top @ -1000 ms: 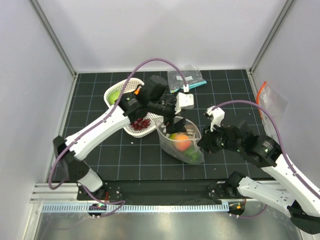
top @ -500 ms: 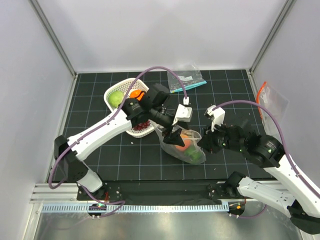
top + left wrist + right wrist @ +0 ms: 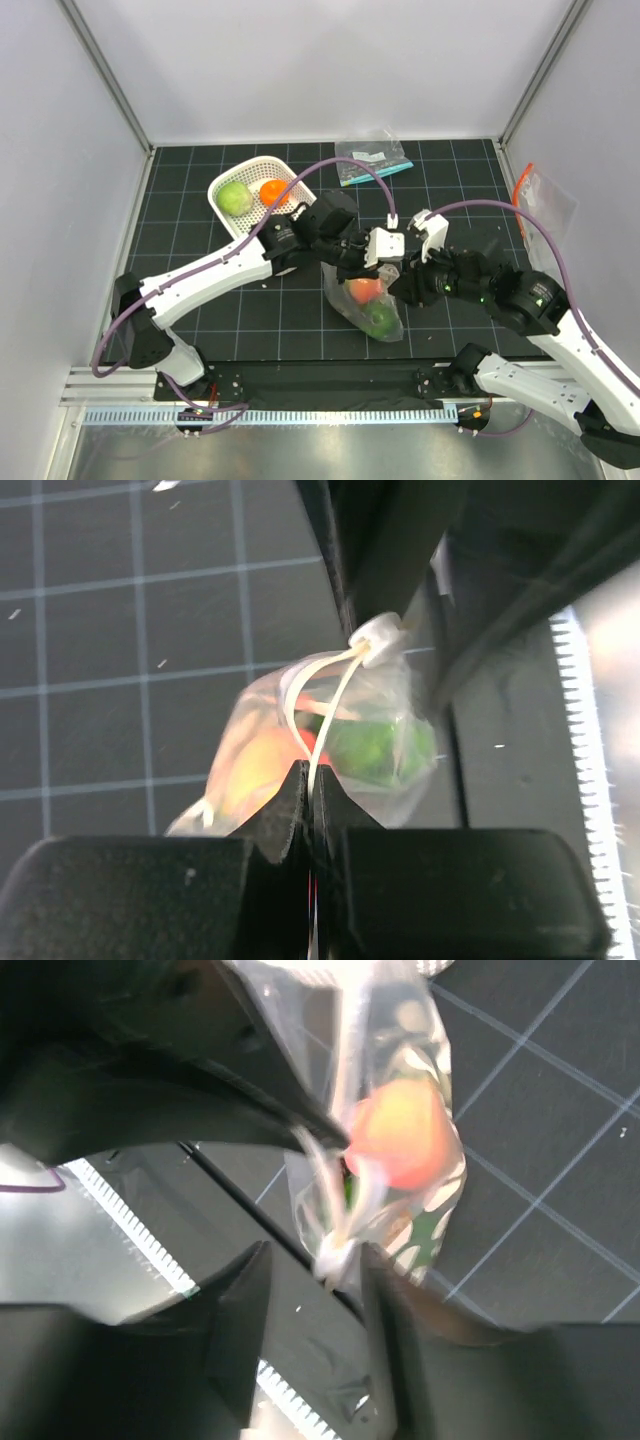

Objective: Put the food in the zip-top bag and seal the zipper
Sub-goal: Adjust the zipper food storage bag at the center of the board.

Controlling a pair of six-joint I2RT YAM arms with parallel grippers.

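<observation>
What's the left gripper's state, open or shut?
Shut on the bag. In the left wrist view the left gripper has its fingers pressed together, the bag's top edge pinched between them.

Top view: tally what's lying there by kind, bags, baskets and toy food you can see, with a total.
Bags: 3, the white-dotted bag, the teal-strip bag, the orange-strip bag.
Baskets: 1, the white basket.
Toy food: 4, pale green fruit and orange fruit in the basket, orange-red piece and dark green piece inside the white-dotted bag.
Total: 8 in view.
</observation>
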